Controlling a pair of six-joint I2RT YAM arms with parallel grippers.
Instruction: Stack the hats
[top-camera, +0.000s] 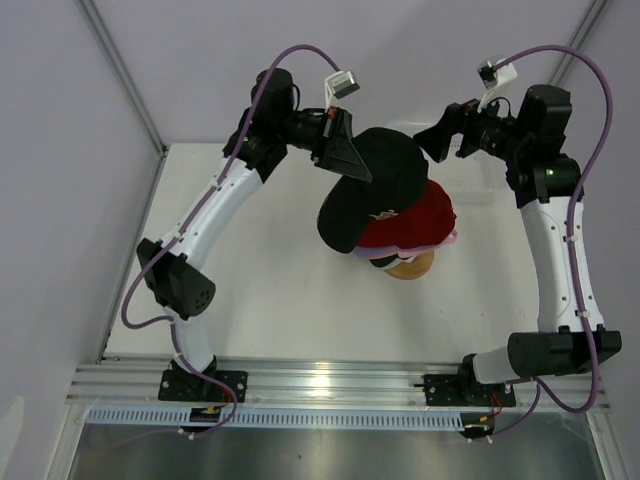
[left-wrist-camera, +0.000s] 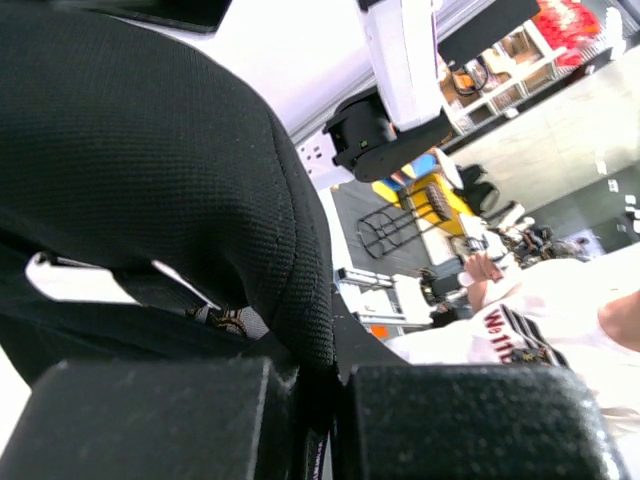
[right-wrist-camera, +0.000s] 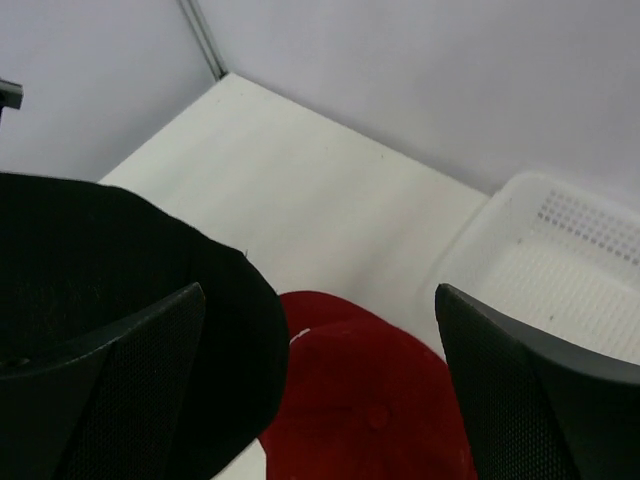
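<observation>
The left gripper (top-camera: 345, 160) has its fingers pinched shut on the back edge of the black cap (top-camera: 385, 165). The cap hangs over the far-left side of the pile, brim pointing near and left. Under it the red cap (top-camera: 420, 218) tops the stack on the round wooden stand (top-camera: 410, 268), with a sliver of lavender brim (top-camera: 380, 254) peeking out beneath. The right gripper (top-camera: 440, 135) hovers just beyond the pile on the far right, fingers spread wide and holding nothing.

What worries me is the aim. The black cap sits off-centre, to the left of the red crown. Let go here, I'd expect it to land lopsided and slide toward the table (top-camera: 280, 300), or drag the red one askew. The grip is only on a thin fold of cloth, so the cap droops and could tuck under itself going down. From above I honestly can't tell whether black touches red.

Up close, the black cap is a finely textured weave, soft and domed, with a white label strip inside and a stiffer curved brim. The red one looks smoother, rounded, with a small button at the crown. The stand is pale wood. Off to the right is a white mesh basket (right-wrist-camera: 560, 260) of hard, perforated plastic.
</observation>
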